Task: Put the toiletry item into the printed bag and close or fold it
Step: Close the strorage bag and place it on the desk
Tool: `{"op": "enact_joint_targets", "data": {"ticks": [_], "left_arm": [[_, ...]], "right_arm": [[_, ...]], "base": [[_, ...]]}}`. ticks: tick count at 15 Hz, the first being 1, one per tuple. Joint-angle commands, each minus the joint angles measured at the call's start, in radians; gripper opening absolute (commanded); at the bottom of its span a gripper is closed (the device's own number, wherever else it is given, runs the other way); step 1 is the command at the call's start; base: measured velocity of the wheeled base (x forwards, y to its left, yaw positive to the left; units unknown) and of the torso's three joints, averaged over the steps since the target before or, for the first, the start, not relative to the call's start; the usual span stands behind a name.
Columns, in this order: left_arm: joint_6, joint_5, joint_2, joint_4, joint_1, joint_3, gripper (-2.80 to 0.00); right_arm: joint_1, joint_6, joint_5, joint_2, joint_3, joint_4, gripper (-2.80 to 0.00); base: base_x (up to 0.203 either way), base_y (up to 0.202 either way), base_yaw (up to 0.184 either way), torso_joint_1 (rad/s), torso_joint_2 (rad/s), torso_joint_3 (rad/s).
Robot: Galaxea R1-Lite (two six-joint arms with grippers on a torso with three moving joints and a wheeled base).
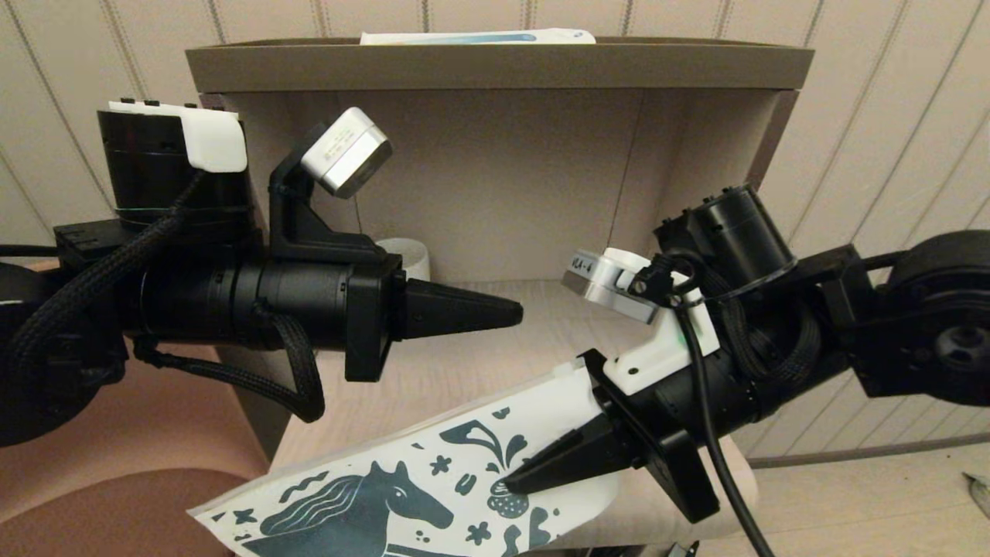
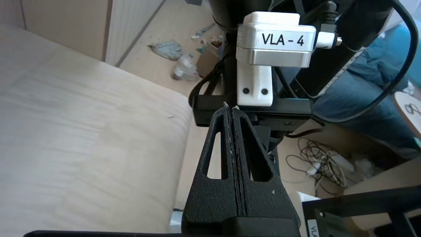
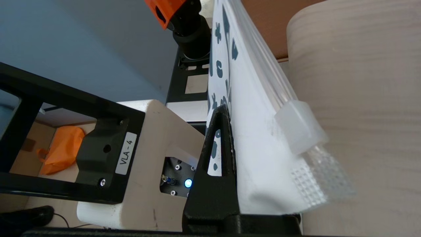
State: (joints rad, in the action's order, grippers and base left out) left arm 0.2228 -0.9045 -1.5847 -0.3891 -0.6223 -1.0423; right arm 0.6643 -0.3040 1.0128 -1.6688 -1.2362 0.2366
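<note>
The printed bag (image 1: 371, 495), white with a dark teal horse and small motifs, slants over the front edge of the light table (image 1: 464, 363). My right gripper (image 1: 510, 483) is shut on its upper end. In the right wrist view one black finger (image 3: 218, 148) presses on the bag (image 3: 260, 138) and the other is hidden behind it; the clear zip slider (image 3: 297, 126) sits near the held end. My left gripper (image 1: 514, 313) hangs shut and empty above the table, pointing right, its fingertips (image 2: 230, 110) closed together. A white and blue tube (image 1: 476, 36) lies on top of the shelf.
A brown shelf unit (image 1: 495, 66) stands at the back of the table. A white mug (image 1: 414, 255) is partly hidden behind my left gripper. A reddish-brown seat (image 1: 116, 449) is at the lower left. Cables and clutter (image 2: 322, 161) lie on the floor.
</note>
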Motion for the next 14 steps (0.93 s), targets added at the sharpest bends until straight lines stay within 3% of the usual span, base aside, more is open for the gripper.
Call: {"op": "enact_joint_targets", "data": {"ticks": [1, 2, 14], "left_arm": [[0.001, -0.004, 0.0, -0.007, -0.005, 0.008, -2.8], [0.001, -0.003, 0.003, -0.007, -0.011, 0.013, 0.0], [0.012, 0.042, -0.013, 0.012, -0.06, -0.005, 0.0]], "right_arm": [[0.001, -0.002, 0.006, -0.003, -0.004, 0.001, -2.8], [0.003, -0.001, 0.006, -0.008, -0.006, 0.001, -2.8], [0.0, -0.005, 0.006, -0.006, -0.014, 0.001, -2.8]], "base": [[0.0, 0.0, 0.0, 0.0, 0.0, 0.0], [0.0, 0.0, 0.0, 0.0, 0.0, 0.0], [0.0, 0.0, 0.0, 0.0, 0.0, 0.0]]}}
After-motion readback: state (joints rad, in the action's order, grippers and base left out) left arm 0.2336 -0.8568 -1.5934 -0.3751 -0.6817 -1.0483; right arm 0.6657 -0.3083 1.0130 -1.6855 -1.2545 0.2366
